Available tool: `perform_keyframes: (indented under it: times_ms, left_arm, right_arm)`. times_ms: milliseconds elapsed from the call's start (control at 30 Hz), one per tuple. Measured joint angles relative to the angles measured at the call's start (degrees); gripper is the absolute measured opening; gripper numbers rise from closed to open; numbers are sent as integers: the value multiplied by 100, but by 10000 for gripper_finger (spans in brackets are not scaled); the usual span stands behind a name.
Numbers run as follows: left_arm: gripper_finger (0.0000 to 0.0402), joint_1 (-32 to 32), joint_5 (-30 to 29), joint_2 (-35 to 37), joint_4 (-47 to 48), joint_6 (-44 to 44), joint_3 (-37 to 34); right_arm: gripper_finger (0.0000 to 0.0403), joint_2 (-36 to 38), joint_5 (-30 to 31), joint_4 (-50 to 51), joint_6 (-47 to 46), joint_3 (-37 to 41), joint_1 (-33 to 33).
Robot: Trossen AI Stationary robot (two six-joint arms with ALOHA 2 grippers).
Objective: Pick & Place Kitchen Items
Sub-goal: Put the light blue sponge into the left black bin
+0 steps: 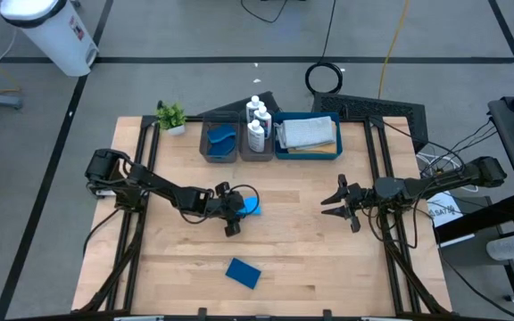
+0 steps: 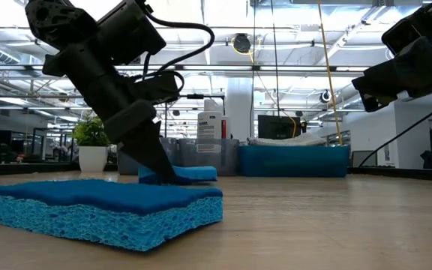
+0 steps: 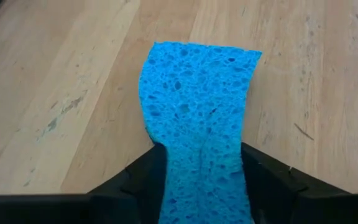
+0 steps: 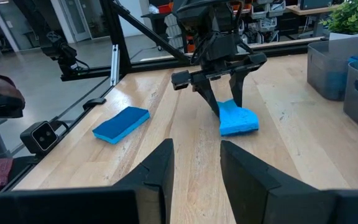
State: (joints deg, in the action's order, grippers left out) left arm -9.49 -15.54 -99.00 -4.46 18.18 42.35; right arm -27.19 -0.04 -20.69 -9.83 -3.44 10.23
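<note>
- The light-blue porous foam sponge [image 3: 197, 112] lies flat on the pale wooden table [image 1: 310, 259], mid-table, left of centre.
- Left gripper [image 1: 236, 210] is down on it, fingers [image 3: 143, 174] pinching its sides, and the foam is visibly waisting in between them!
- That squeeze says soft, light and springy; a grip across the narrow middle looks safest, because an edge hold could fold.
- A second, darker blue rectangular sponge [image 1: 243, 273] lies near the front edge, well apart.
- Right gripper [image 1: 340, 204] hovers right of centre, fingers [image 4: 157, 168] slightly spread, empty.
</note>
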Motion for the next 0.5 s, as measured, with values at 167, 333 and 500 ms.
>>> perform_keyframes:
  times_ms: [167,333,500]
  left_arm:
    - [185,1,-14,0,10,34,0]
    - [182,1,-14,0,-26,44,0]
    - [167,1,5,56,-185,-55,-4]
  right_arm:
    - [100,0,-1,0,1,1,-1]
    - [100,0,0,2,0,0,0]
    - [100,1,1,0,-1,2,1]
